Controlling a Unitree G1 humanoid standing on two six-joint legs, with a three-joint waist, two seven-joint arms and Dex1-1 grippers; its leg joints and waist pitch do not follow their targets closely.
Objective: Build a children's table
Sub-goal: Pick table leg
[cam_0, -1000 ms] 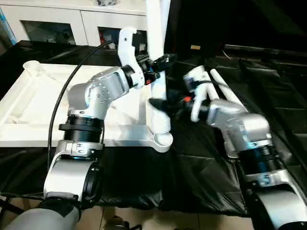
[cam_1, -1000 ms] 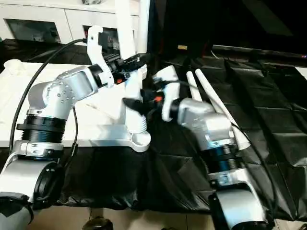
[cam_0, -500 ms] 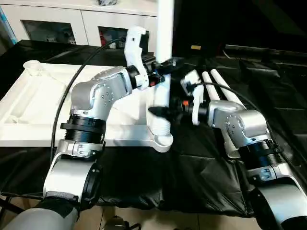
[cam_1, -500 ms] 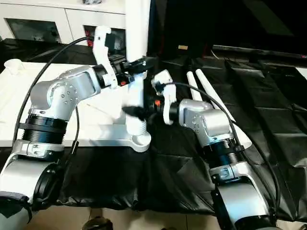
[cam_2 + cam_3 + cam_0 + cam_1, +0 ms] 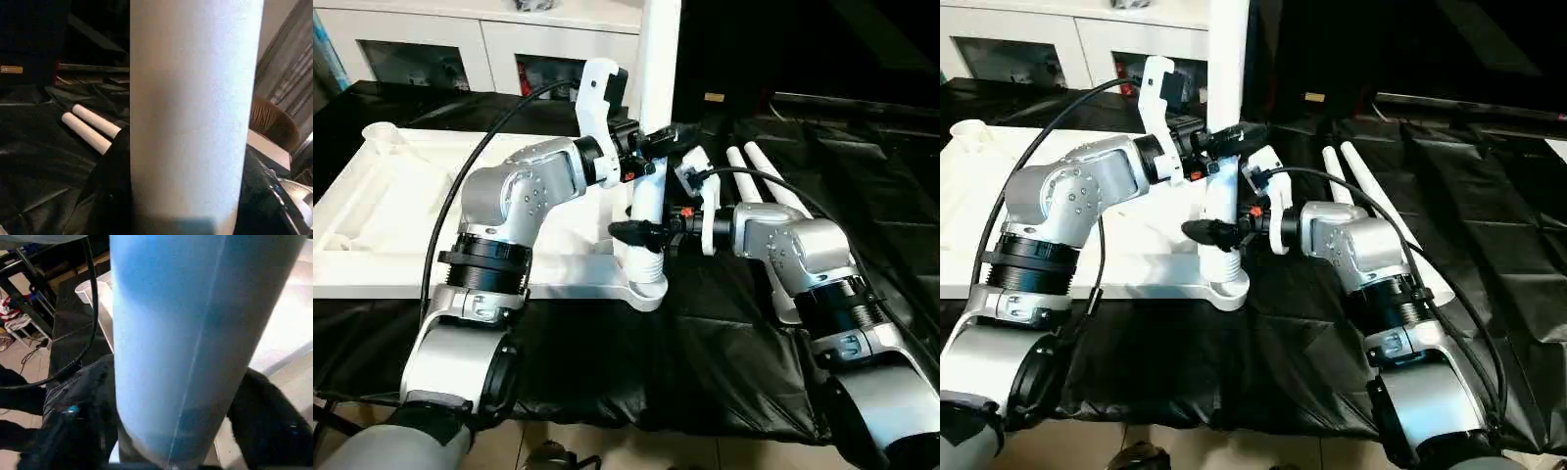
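At centre frame, the leg stood upright, long axis vertical, its ribbed lower end seated at the corner socket of the tabletop on the desk. Our left gripper held it higher up, fingers part open and closed around the tube. Our right gripper, nearer the socket, had its fingers wider around the lower shaft; whether they pressed it we could not tell. Two spare legs lay at right.
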